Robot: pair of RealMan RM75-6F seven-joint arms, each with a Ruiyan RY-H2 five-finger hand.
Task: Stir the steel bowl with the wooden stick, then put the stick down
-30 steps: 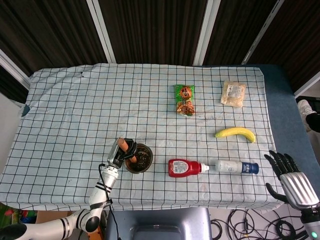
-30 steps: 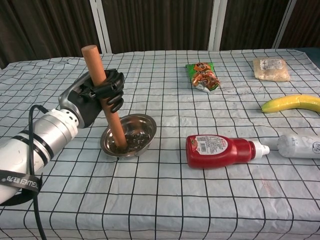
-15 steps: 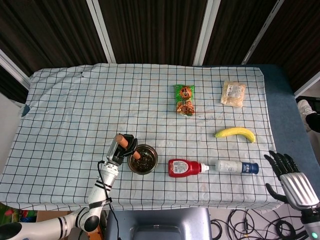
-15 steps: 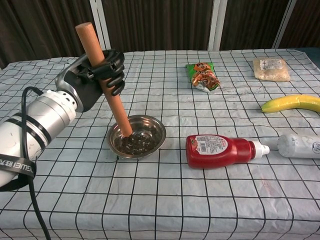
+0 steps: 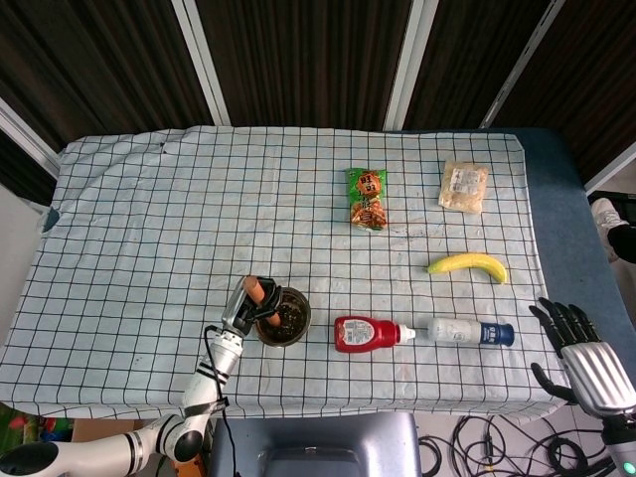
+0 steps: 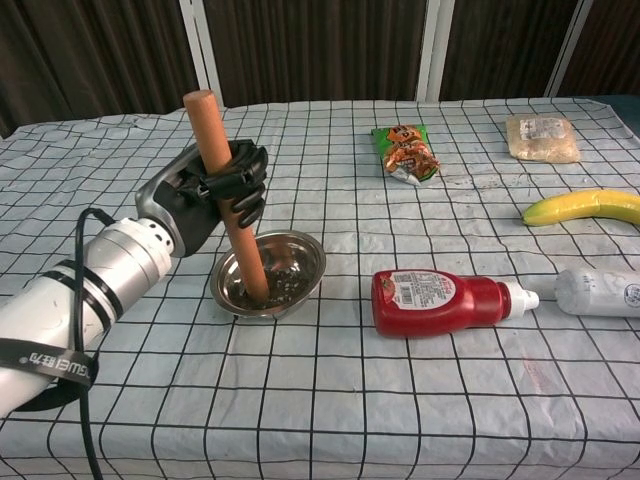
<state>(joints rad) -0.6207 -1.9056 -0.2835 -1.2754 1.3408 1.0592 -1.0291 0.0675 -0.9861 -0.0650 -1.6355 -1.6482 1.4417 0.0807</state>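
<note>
1. One half-second has left the reddish-brown wooden stick (image 6: 226,195) still leaning toward the tabletop's left edge, its lower end now planted toward the near side of the round steel bowl (image 6: 296,262).
2. Both the bowl and the left hand (image 6: 222,187) have shifted slightly (the bowl slid a little leftward), so I judge stirring is under way, with the put-down yet to come.
3. Left hand's dark fingers wrap the stick around mid-length; the right hand (image 5: 579,350) hangs past the tabletop's near right corner, fingers apart, holding nothing.
4. Dark, crumbly bits lie in the bowl's bottom around the stick's tip; the bowl sits near the tabletop's front edge, left of a lying red ketchup bottle (image 6: 439,301).
</note>
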